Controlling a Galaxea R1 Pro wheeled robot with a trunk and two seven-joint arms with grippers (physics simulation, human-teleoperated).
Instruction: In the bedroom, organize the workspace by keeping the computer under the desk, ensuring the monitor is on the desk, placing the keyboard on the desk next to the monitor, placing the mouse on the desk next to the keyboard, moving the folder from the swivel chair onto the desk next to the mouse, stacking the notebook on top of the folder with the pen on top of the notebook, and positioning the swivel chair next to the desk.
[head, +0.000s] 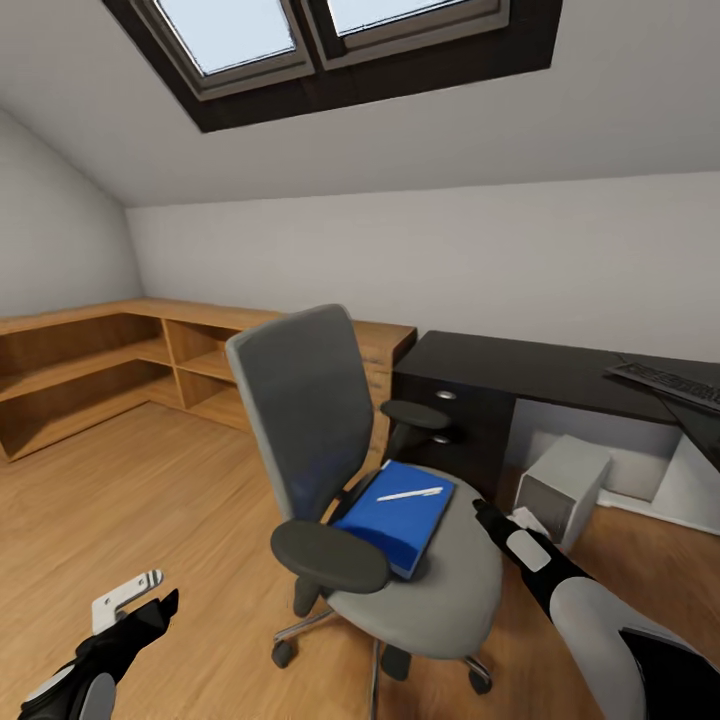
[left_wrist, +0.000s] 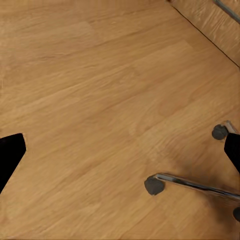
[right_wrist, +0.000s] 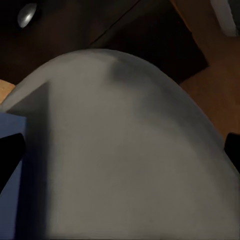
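1. Folder (head: 393, 516) with pen (head: 410, 494) on top lies on the chair (head: 400, 560) seat, not yet moved.
2. Computer (head: 563, 487) under desk (head: 520, 372); keyboard (head: 668, 384) on it.
3. Right gripper (head: 487, 516) over seat edge, left gripper (head: 150, 608) low over floor (head: 150, 480); both jaws released, empty.
4. Wood floor, sloped ceiling, skylight (head: 330, 40), shelves (head: 100, 370).

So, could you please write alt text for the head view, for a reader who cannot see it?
A grey swivel chair stands on a wooden floor with a blue folder and a white pen on its seat. Behind it to the right is a black desk with a small silver computer underneath. The right pincer reaches toward the seat.
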